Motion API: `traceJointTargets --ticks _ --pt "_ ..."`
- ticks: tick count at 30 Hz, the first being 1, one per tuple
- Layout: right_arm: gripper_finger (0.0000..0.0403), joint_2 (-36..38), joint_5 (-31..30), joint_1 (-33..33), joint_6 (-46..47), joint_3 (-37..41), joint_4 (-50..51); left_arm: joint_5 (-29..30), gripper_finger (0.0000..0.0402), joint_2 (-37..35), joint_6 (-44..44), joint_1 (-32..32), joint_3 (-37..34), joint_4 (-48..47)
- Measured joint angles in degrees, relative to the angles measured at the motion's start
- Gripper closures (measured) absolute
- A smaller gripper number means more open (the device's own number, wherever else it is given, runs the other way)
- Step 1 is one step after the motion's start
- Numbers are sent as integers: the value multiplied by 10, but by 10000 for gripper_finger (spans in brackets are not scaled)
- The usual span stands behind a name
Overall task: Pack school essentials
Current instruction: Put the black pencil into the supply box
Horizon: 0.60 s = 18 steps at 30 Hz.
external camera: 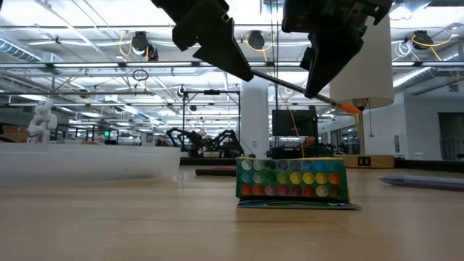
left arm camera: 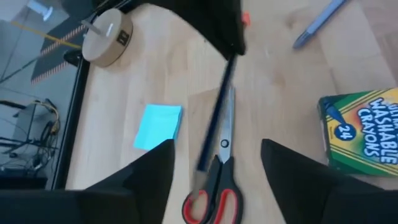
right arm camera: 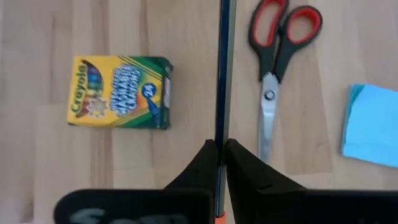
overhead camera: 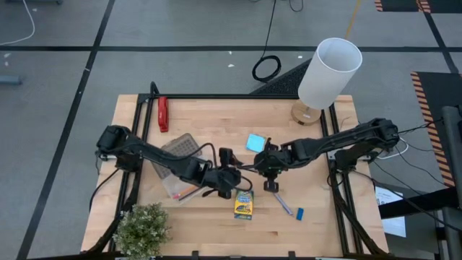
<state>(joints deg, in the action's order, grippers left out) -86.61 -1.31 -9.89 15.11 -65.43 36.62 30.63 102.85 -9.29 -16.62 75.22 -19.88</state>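
From above, both arms meet over the middle of the desk point(overhead camera: 216, 238). The right gripper point(overhead camera: 268, 173) and the left gripper point(overhead camera: 232, 180) sit close together, with the crayon box point(overhead camera: 244, 205) just in front of them, the light-blue notepad point(overhead camera: 255, 142) just behind, and the blue pen point(overhead camera: 284, 204) and tiny eraser point(overhead camera: 299, 214) off to the right. The clear case point(overhead camera: 177, 165) lies under the left arm.

At desk level, the dark pencil point(external camera: 290, 85) hangs in the air, tilted, well above the crayon box point(external camera: 292, 181). The right gripper point(external camera: 326, 69) clamps it near the orange-tipped end.

The left wrist view shows the left gripper point(left arm camera: 214, 168) with its jaws wide and empty, lined up toward the free end of the pencil point(left arm camera: 214, 121). The red-handled scissors point(left arm camera: 217, 180) lie flat on the wood beneath, touching nothing else.

The right wrist view shows the right gripper point(right arm camera: 221, 152) with jaws narrow, pinching the pencil point(right arm camera: 224, 68) across its shaft.

The pencil looks light, stiff and thin, with a smooth coat that may pivot or slip in a pinch. I judge that a second hold should go squarely across the shaft, away from the point. The scissors look heavier and lie flat; the neck by the pivot seems the best place to grip.
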Motion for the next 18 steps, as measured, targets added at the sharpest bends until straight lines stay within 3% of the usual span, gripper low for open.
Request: traceJointTargets --ticks 9,18 --pt "394 -1 0 0 -9 0 -9 -1 271 0 6 5 0 0" --pt "394 -1 -1 0 -15 0 -8 -6 353 0 -2 6 0 -2"
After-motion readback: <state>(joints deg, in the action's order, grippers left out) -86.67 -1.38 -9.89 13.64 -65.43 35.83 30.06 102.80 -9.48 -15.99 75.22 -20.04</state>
